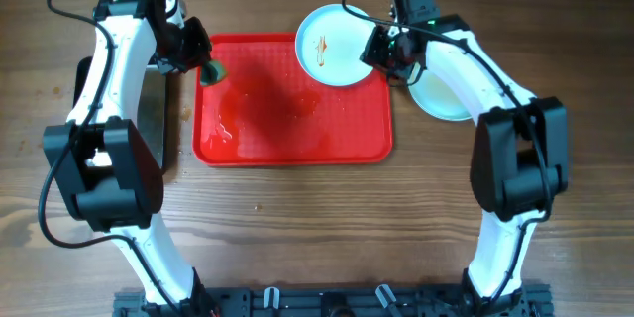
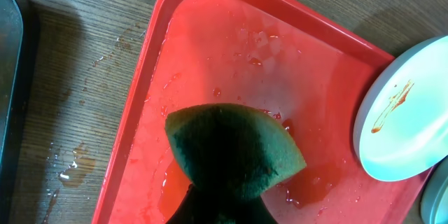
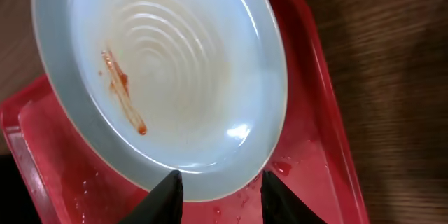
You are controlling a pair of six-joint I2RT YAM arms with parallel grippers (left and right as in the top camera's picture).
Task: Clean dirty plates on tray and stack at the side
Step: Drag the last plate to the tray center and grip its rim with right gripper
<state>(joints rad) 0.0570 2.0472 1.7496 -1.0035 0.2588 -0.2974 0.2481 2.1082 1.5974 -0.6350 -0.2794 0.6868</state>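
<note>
The red tray (image 1: 287, 134) lies mid-table, wet and smeared. A bluish-white plate (image 1: 337, 48) with an orange-brown sauce streak sits on its far right corner, overhanging the rim. It also shows in the left wrist view (image 2: 402, 122) and the right wrist view (image 3: 168, 70). My right gripper (image 1: 381, 52) is at the plate's right edge, its fingers (image 3: 218, 192) open on either side of the rim. My left gripper (image 1: 201, 63) is shut on a green sponge (image 2: 231, 147) over the tray's far left corner (image 2: 231, 49). Another plate (image 1: 441, 97) lies on the table right of the tray, partly under my right arm.
A black pan (image 1: 158, 129) lies left of the tray, mostly under my left arm, its edge showing in the left wrist view (image 2: 7, 77). Water drops (image 2: 70, 171) lie on the wooden table between pan and tray.
</note>
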